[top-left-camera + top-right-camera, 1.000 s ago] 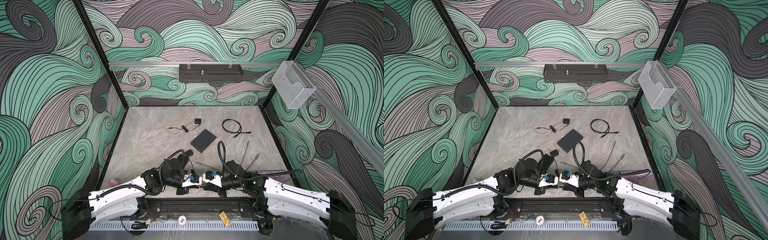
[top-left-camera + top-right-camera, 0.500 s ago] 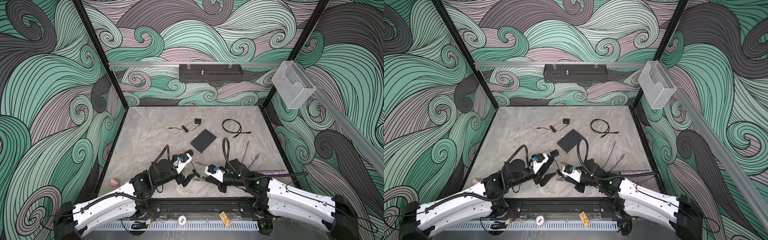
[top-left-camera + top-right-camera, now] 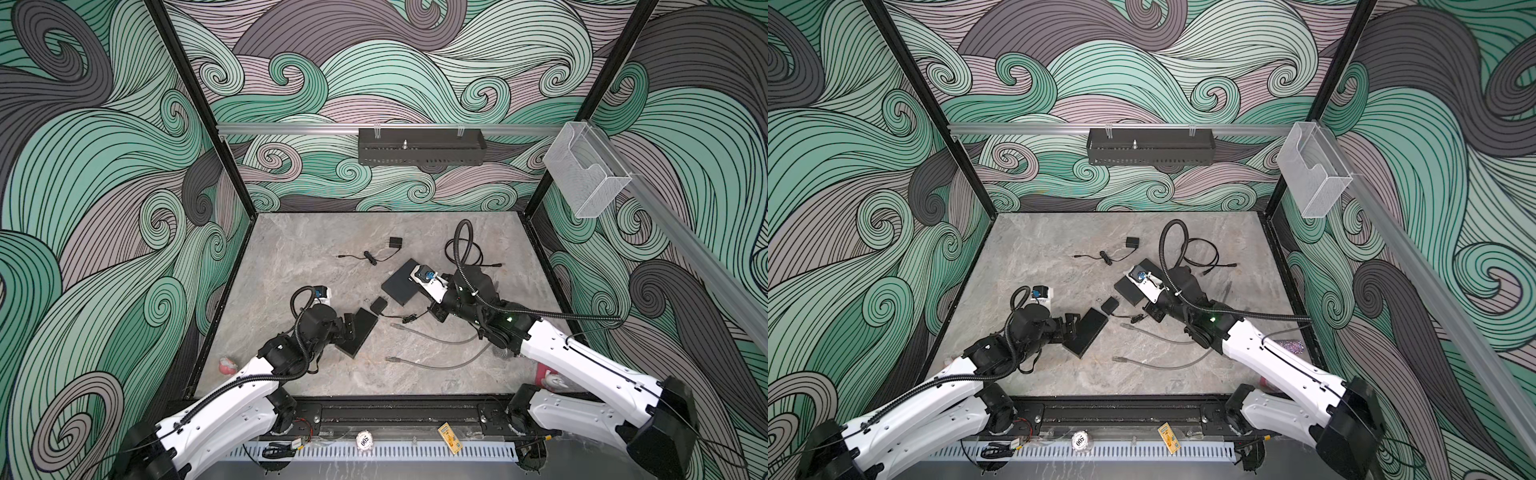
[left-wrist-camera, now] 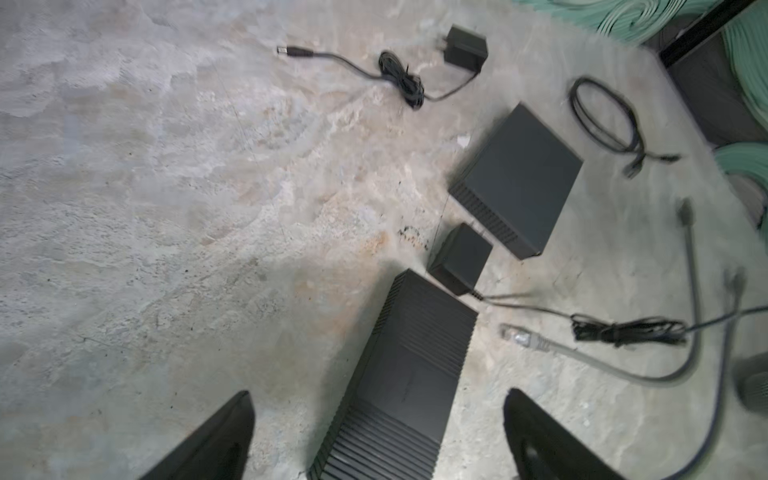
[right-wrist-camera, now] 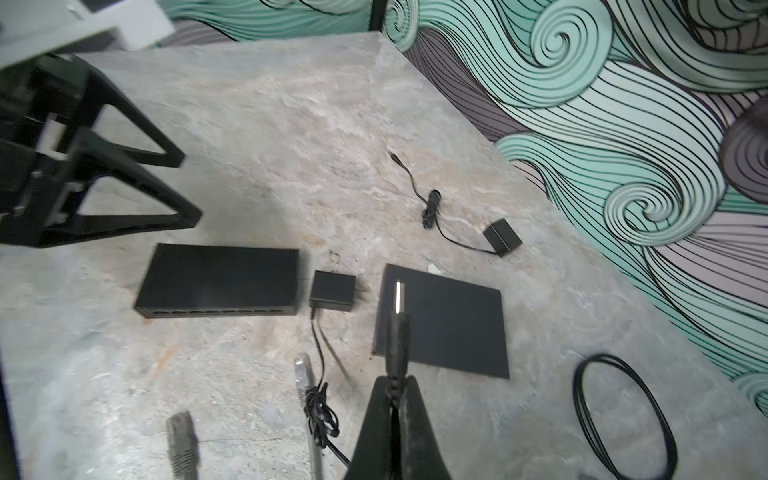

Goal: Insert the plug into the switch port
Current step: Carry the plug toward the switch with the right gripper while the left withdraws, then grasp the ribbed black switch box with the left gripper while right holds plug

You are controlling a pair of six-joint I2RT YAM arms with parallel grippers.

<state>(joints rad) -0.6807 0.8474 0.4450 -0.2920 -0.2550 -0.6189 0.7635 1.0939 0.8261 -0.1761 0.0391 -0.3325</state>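
Evidently both arms had just unfolded. A second before, they sat tucked together at the near edge of the surface [image 3: 291, 257], pincers almost nose to nose; now each had swung out over the clutter. The left pincer [image 4: 378, 397] had gone from pressed together to fully spread. It hovered at one end of the long black switch [image 3: 359, 332], with its fingers [image 4: 216, 436] to either side of the casing in its own wrist view. Judging by the right wrist view, though, they stood above the casing rather than around it.

The right pincer [image 5: 392, 384] had stayed pressed together, pinching the barrel plug [image 5: 397, 332] by its black sleeve, silver tip [image 5: 397, 297] pointing forward (whether it already held the plug a second earlier could not be made out in those small pictures). The plug hung in the air by the flat black box [image 5: 449, 328], well apart from the switch, whose row of ports [image 5: 216, 311] faced the right arm. Its cord [image 5: 318, 349] ran back to the adapter [image 5: 332, 291] lying between switch and box, and none of the three had shifted.

For the task this read as the approach only. Nothing was seated, and the plug had yet to be turned and carried across to the switch. The spread left pincer looked placed to steady the casing against the push.
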